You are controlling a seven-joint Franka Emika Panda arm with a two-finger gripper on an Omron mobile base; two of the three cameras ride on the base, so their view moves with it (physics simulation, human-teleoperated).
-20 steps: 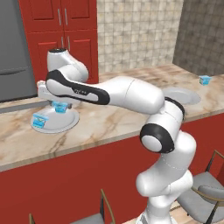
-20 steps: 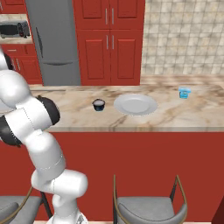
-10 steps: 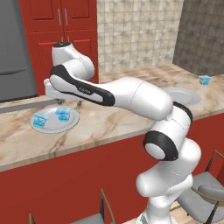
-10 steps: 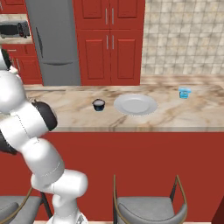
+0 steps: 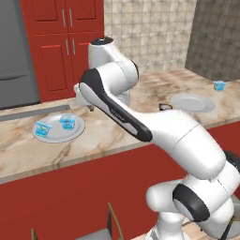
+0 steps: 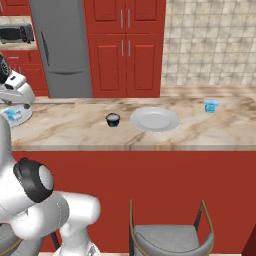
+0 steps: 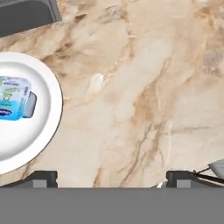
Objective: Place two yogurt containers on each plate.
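From my seat the gripper [image 7: 112, 178] looks spread wide: in the hand view its two dark fingertips [image 7: 41, 178] stand far apart over bare marble counter [image 7: 144, 87], with nothing between them. Just to their side lies the left plate [image 5: 60, 133], and I count two yogurt containers on it, one [image 5: 42, 129] near its left rim and another [image 5: 68, 122] toward the middle. The hand view catches one of those tubs lying on that plate's white surface. The right plate [image 6: 155, 120] sits bare farther along the counter, with a small dark cup [image 6: 113, 120] just beside it. One more yogurt container [image 6: 211, 105] stands on the counter, well apart from that plate, near the far end.
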